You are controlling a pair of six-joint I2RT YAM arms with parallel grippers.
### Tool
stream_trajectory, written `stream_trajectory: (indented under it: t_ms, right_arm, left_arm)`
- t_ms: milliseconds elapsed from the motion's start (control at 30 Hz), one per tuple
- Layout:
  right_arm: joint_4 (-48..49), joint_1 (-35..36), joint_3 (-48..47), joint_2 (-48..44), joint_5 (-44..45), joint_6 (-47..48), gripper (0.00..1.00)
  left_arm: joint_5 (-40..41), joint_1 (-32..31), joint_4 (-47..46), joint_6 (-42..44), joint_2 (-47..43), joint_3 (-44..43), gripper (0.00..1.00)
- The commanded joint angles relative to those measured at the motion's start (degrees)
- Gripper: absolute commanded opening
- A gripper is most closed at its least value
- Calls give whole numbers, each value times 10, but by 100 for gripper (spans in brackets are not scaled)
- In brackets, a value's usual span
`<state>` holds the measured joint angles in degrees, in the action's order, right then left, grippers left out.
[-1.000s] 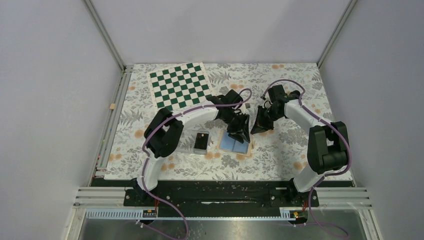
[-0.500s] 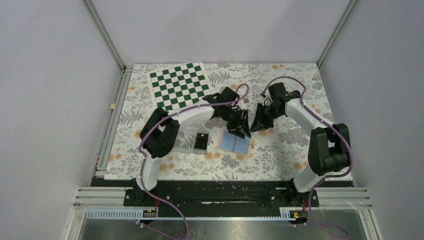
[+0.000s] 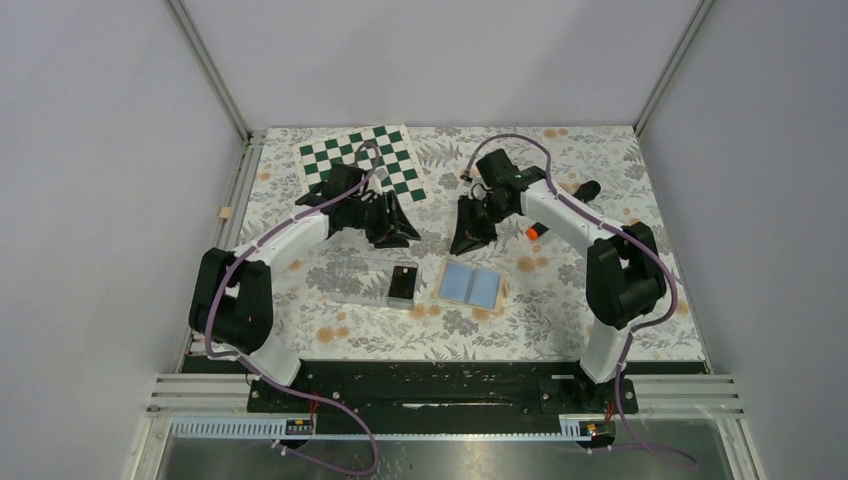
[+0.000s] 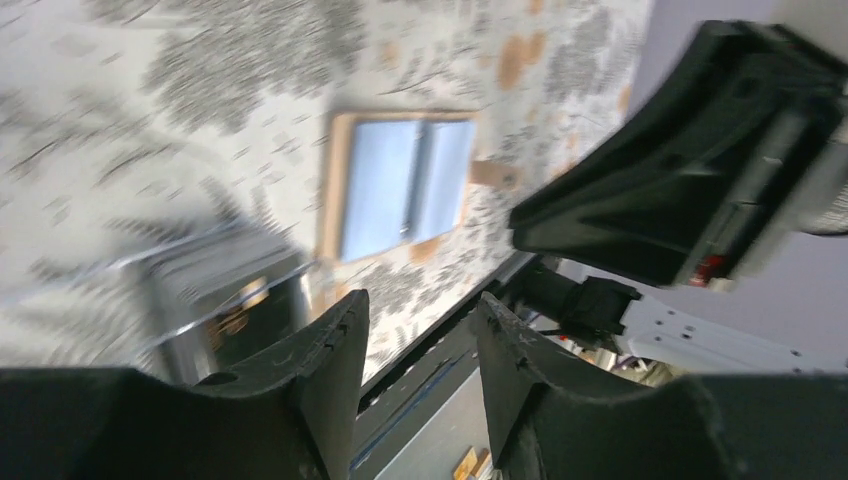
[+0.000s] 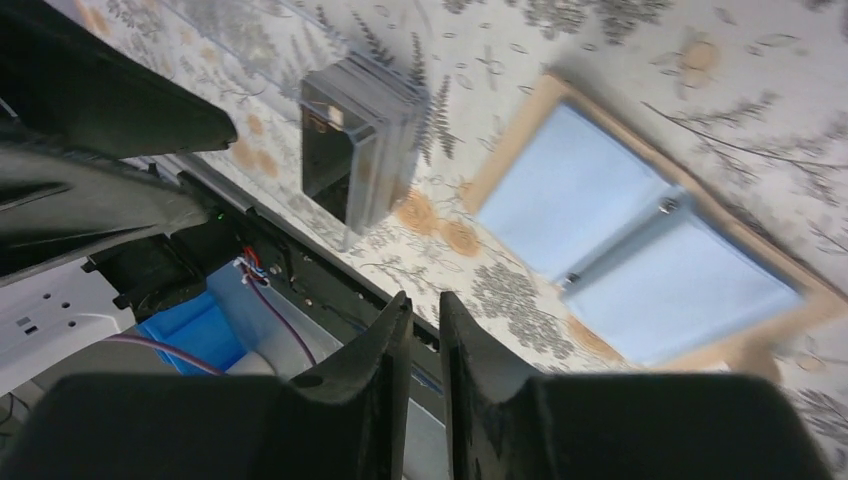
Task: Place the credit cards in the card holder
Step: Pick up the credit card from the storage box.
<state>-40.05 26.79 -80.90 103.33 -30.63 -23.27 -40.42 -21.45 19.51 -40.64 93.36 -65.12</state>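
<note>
The left end effector (image 4: 420,315) is seen partly open and empty. The right end effector (image 5: 420,305) is narrowly parted and empty, with the card holder (image 3: 470,285) at its 6 o'clock.

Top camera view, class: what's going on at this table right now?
The card holder lies open on the table, blue lining up. The black credit cards sit in a clear tray beside it. The left gripper and right gripper hover above, jaws apart, holding nothing. No card shows in the holder yet.
</note>
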Motion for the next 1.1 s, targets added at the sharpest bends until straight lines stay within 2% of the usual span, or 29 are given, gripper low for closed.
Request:
stream_trajectory:
  t_ms: [0,100,233,400,733,900,1067]
  right_arm:
    - [2,34,-49,26,-33,-40,24]
    - [24,49,-49,42,-54,-67,25]
    - [57,74,-31,52,-76,-95,27]
    - [65,98,-34,74,-90,-109,31]
    - [42,106,-54,117,-84,-103,27]
    - [41,110,-59,133,-101,-102,26]
    - [44,113,-69,148,-120,-100,21]
  left_arm:
    - [55,28,125,74,-53,21,44]
    - [97,29,187,109,-53,26,44]
    - [116,28,192,115,-50,48,42]
    - [161,8,211,129,-24,34,39]
    - [210,-30,218,128,25,8,33]
    - [213,-32,218,130,28,1,22]
    - [210,-40,218,132,35,-6,12]
